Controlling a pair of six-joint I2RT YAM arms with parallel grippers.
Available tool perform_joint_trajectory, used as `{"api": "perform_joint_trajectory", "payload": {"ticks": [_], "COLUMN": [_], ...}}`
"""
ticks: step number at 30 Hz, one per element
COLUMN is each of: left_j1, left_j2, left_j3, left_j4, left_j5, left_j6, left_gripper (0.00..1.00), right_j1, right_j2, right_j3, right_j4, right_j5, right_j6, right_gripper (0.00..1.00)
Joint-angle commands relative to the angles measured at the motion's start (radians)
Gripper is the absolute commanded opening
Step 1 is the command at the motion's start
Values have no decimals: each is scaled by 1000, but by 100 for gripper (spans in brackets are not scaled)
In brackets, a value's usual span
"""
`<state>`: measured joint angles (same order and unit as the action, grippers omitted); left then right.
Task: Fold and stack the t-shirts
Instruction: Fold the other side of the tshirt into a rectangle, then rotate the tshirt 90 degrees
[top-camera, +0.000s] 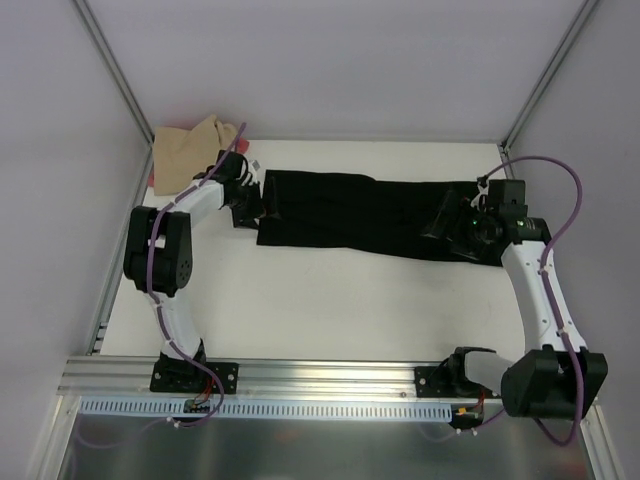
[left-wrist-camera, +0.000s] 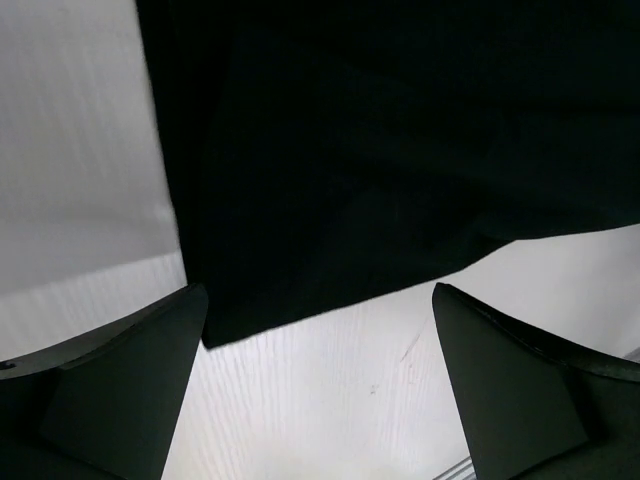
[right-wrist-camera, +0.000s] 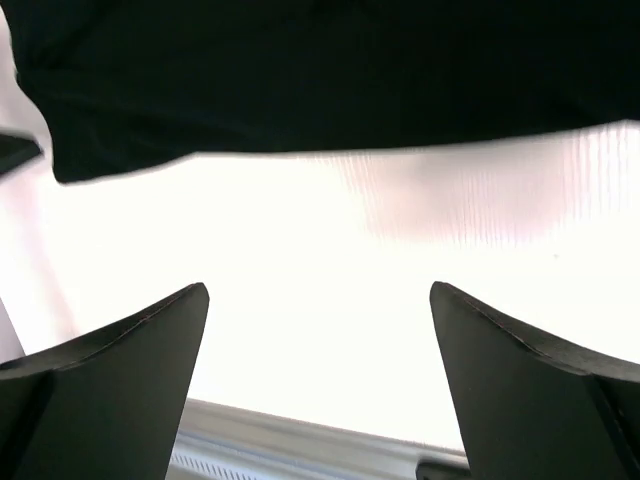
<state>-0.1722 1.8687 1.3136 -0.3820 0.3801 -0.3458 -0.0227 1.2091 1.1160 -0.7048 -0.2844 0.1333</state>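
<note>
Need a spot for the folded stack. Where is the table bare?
Biggest bare patch: table between the near edge of the black t-shirt and the front rail. A thin strip behind the shirt, along the back wall. Crowded: far-left corner with the tan t-shirt and left gripper; right gripper over the shirt's right end.

**Covered and Cropped Parts**

In the top view, the black shirt (top-camera: 350, 215) is covered at its left end by the left gripper (top-camera: 260, 205) and at its right end by the right gripper (top-camera: 447, 222). In both wrist views it is cut off by the top edge. At far left, the tan shirt (top-camera: 190, 148) is partly hidden by the left arm (top-camera: 195, 205). Only a sliver of the red shirt (top-camera: 152, 182) is seen.
</note>
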Motion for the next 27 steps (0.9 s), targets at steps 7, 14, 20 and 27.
{"api": "perform_joint_trajectory", "payload": {"ticks": [7, 14, 20, 27], "left_j1": [-52, -197, -230, -230], "left_j2": [159, 90, 161, 217], "left_j3": [373, 393, 391, 397], "left_j4": [-147, -304, -370, -337], "left_j5": [41, -286, -413, -454], "left_j6": [288, 773, 918, 1045], "left_gripper": [99, 99, 99, 99], "right_j1": [-3, -2, -3, -3], "right_j2": [-186, -198, -232, -232], "right_j3": [-143, -245, -271, -311], "right_j4": [-91, -25, -68, -53], "right_j5": [-73, -147, -145, -190], "right_j6": [-63, -24, -66, -57], "right_gripper": [99, 100, 99, 100]}}
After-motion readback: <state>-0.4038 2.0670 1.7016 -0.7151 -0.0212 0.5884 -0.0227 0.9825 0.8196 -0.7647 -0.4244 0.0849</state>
